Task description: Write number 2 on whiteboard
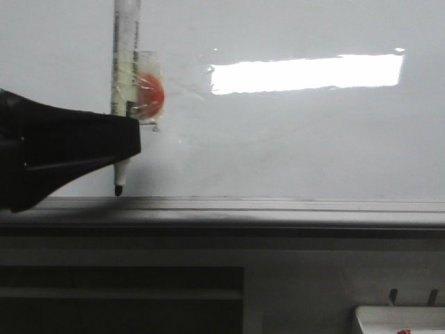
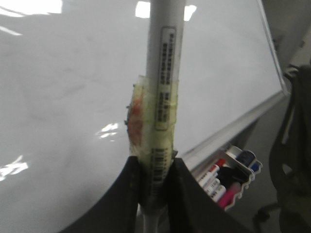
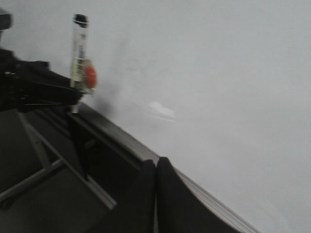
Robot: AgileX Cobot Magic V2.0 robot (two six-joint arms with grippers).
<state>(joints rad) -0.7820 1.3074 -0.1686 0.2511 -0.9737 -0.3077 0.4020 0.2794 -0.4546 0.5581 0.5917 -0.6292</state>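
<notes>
The whiteboard [image 1: 292, 139] fills the front view, glossy white with a bright rectangular reflection and a grey lower frame edge [image 1: 278, 207]. No number 2 shows on it. My left gripper [image 1: 128, 142] is shut on a white marker [image 1: 124, 62] wrapped in yellowish tape with an orange-red patch [image 1: 149, 94]. The marker stands upright, its black tip [image 1: 119, 188] low on the board just above the frame. In the left wrist view the fingers [image 2: 131, 194] clamp the marker [image 2: 165, 73]. My right gripper [image 3: 155, 167] is shut and empty, near the frame edge, right of the marker [image 3: 79, 53].
A white tray [image 2: 233, 177] holding several markers hangs below the board's frame; its corner shows in the front view [image 1: 400, 320] at the lower right. Dark shelving and a metal bar [image 3: 43, 160] lie below the board.
</notes>
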